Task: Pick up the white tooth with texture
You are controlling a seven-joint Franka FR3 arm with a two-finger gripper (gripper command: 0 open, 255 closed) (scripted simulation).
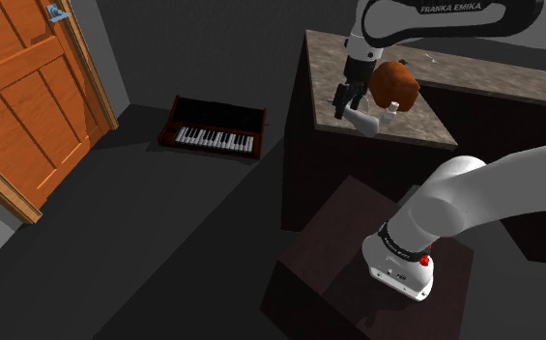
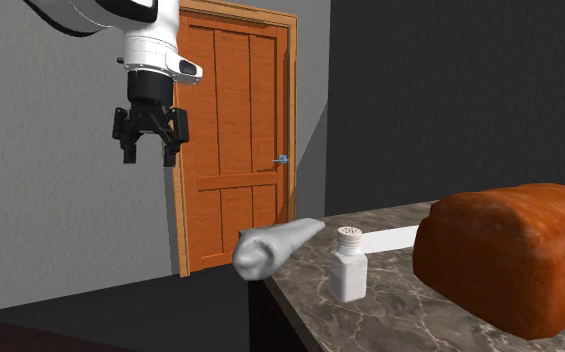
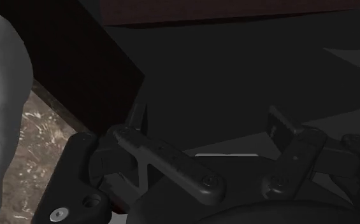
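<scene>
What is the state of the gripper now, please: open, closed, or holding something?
Gripper: open, holding nothing; it hangs in the air, apart from the white tooth.

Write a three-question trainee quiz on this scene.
1. True or false: the gripper holds the tooth.
2. What stands on the counter beside the bread? A. shaker B. cup C. bottle
3. Fill in: the piano lies on the ____.
Key: 1. False: the gripper is open, empty and clear of the tooth. 2. A. 3. floor.
</scene>
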